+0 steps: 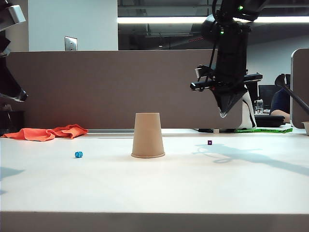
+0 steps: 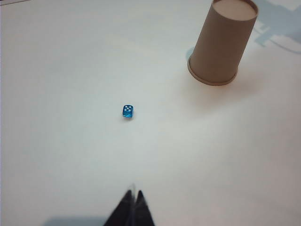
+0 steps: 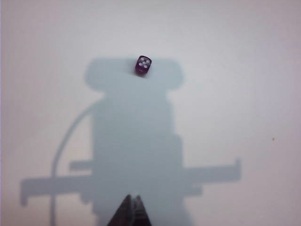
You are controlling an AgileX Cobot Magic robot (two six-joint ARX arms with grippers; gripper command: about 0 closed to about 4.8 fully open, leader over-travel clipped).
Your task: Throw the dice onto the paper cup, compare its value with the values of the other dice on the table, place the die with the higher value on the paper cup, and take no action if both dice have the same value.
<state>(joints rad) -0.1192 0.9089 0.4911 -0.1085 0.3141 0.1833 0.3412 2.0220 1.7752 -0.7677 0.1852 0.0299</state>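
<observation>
On the table: three task items are seen, well apart from one another.
Cup (image 1: pixel 147 136): stood upside down, rim on the table (image 1: pixel 154 188), near the middle of the exterior view; no print or label is seen on it.
Purple die (image 1: pixel 210 142): lies on the table to the right of the cup, apart from it; five pale pips are shown on its top face in the right wrist view (image 3: pixel 143 65).
Blue die (image 1: pixel 78 154): lies on the table to the left of the cup; five pale pips are shown on its top face in the left wrist view (image 2: pixel 128 111).
Right gripper (image 1: pixel 223 114): held high above the table, right of the cup, pointed down; fingers are pressed together with nothing between them.
Left gripper (image 2: pixel 134 193): held above the table near the blue die; fingers are pressed together, nothing is held.
Cloth (image 1: pixel 47 133): orange, crumpled, at the far left edge.
Writing: none can be read.
</observation>
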